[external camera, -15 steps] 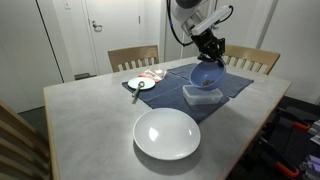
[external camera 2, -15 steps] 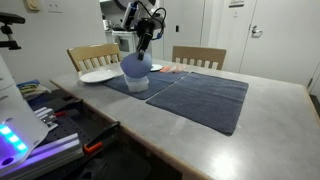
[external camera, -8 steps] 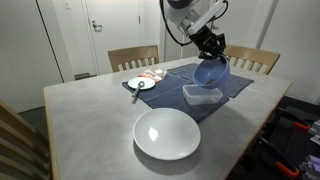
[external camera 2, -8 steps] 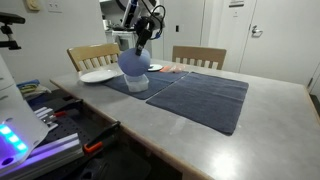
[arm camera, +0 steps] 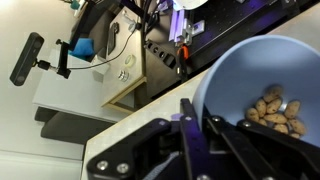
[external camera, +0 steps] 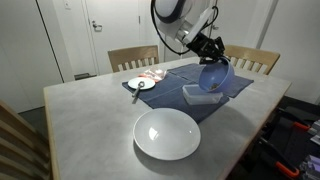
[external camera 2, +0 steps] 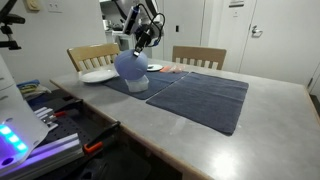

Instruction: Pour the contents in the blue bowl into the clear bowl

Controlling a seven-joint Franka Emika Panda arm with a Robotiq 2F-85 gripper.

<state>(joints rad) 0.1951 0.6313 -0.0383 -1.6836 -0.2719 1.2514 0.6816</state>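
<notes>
Wrist view: blue bowl [arm camera: 250,70] fills the right side with its inside facing the lens. The contents [arm camera: 276,110], tan nut-like lumps, are heaped against the low wall.
Claw state: gripper [arm camera: 203,118] is clamped on the bowl rim, one finger inside and one outside.
Bowl location: blue bowl [external camera: 215,75] is held off the table [external camera: 90,110] at the far side, over the dark mat [external camera: 238,85].
Bowl tilt: steep, with the gripped rim up and the opposite rim down. In an exterior view the rounded underside of the blue bowl [external camera 2: 130,66] faces the camera, mouth pointing away.
Clear bowl: clear bowl [external camera: 200,96] sits on the mat just under the low rim, its long side roughly across the frame. Touching or apart: cannot tell.
Other: white plate [external camera: 167,133] is near the front and well apart from both bowls. Saucer [external camera: 141,83] is at the mat's other end.
</notes>
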